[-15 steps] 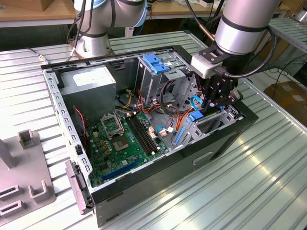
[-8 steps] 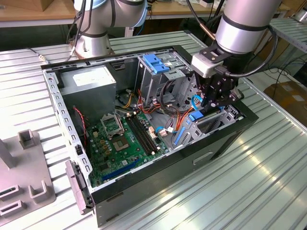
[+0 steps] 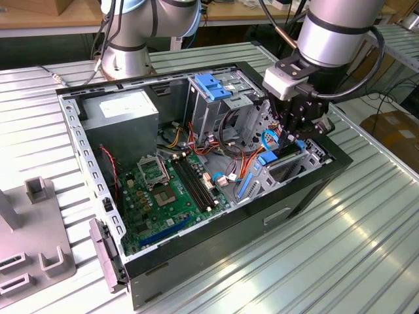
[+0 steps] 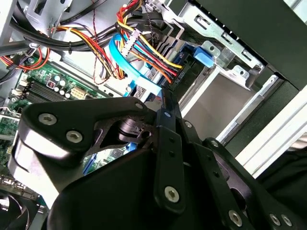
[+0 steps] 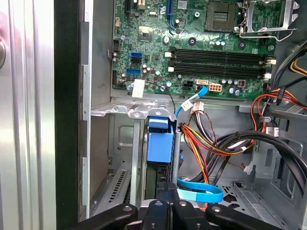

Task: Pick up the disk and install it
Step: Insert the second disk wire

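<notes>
Gripper (image 5: 163, 211) over disk (image 5: 159, 143); exterior: case (image 3: 301, 196).

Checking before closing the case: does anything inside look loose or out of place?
Mostly tidy. The power cable bundle and a flat blue cable hang loose beside the disk standing on edge in its bay.

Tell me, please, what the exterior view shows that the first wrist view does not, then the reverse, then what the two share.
Exterior view: the grey power-supply box in a corner of the open case, the arm reaching down into the case, and a grey fixture on the table at that view's left.
First wrist view: the disk seen edge-on, its blue frame standing in the bay just ahead of the gripper.
Shared: the green motherboard and the coloured cables.
</notes>
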### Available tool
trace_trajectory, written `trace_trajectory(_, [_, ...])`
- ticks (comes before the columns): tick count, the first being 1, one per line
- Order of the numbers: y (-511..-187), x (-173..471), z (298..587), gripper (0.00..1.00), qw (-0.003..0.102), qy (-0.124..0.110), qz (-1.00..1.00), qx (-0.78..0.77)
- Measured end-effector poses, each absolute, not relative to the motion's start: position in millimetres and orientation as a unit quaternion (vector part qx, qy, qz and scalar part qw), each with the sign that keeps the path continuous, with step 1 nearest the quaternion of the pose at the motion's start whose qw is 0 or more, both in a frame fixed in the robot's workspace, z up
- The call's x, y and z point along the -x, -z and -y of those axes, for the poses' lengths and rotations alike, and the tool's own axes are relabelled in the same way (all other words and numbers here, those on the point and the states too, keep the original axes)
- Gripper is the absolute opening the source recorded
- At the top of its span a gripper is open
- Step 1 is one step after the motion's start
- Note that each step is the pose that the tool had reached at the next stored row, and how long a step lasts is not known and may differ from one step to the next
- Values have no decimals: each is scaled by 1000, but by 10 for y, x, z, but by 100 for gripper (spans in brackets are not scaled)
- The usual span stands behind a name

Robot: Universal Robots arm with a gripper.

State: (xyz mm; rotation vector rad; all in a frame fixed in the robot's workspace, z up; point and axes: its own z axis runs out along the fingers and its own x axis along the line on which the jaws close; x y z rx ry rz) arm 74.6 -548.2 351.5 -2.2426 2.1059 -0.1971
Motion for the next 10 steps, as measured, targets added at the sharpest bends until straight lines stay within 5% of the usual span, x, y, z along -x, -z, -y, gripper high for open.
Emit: trace_trajectory(10, [-3521,-746,5482,11,29,64,-683,727])
